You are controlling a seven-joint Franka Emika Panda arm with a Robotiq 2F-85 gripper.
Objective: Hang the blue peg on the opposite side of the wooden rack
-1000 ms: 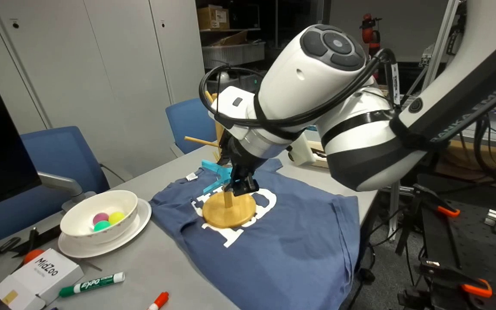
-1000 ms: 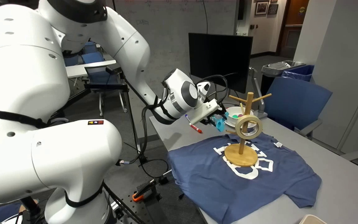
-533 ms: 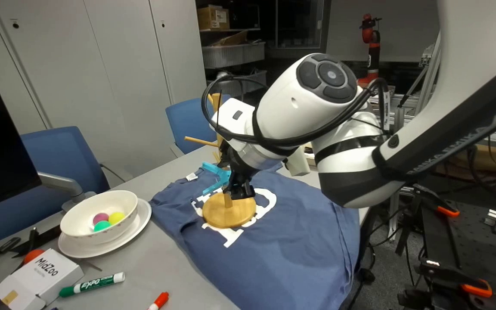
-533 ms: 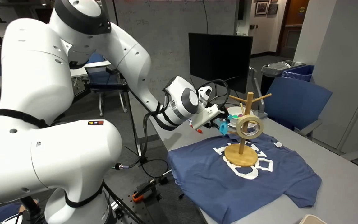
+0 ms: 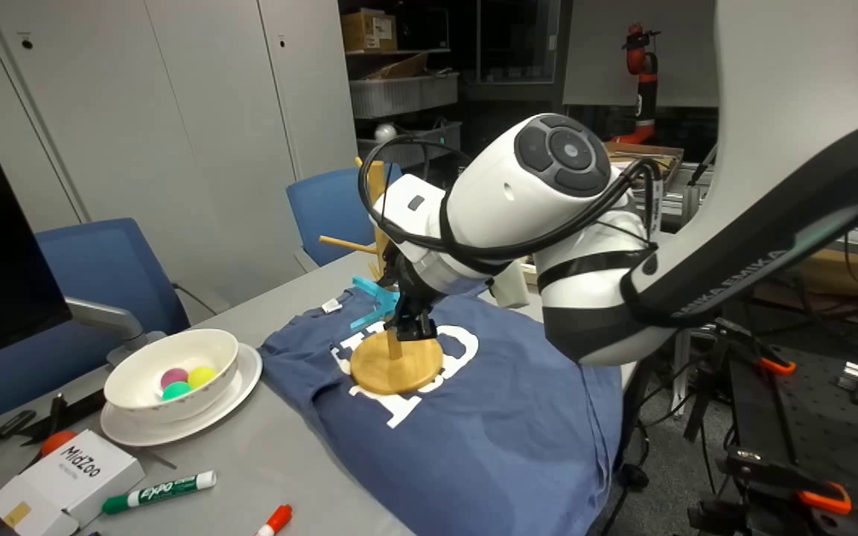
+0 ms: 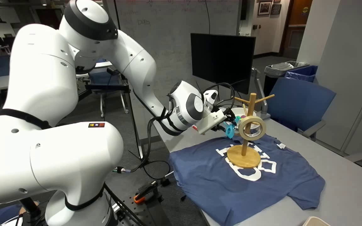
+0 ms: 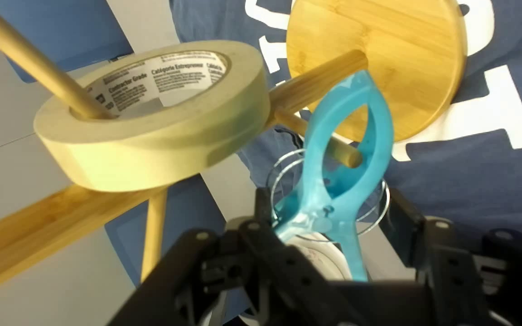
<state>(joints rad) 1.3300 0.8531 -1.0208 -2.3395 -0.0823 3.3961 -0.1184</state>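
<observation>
The wooden rack [image 6: 244,157] stands upright with a round base, a post and short angled arms. My gripper [image 7: 329,199] is closed on the blue peg [image 7: 326,213], a cyan clip with a wire spring; its two black fingers stand either side of that wire. In the wrist view the peg's loop points away from the gripper, and the tip of a low rack arm [image 7: 349,156] shows within the loop's opening. Whether that tip passes through or lies behind, I cannot tell. In an exterior view the peg [image 5: 386,301] appears at the rack's post, above the base [image 5: 392,372].
A tape roll [image 6: 252,119] hangs on a rack arm close beside the peg. Under the rack lies a dark blue shirt [image 5: 503,424]. A white bowl [image 5: 213,383] with balls sits on a plate, near a green marker [image 5: 161,491] and a white box [image 5: 75,476].
The arm has lowered, and the gripper has carried the peg toward the rack, rightward and slightly down in an exterior view. The grip looks unchanged; rack and tape roll have stayed put.
</observation>
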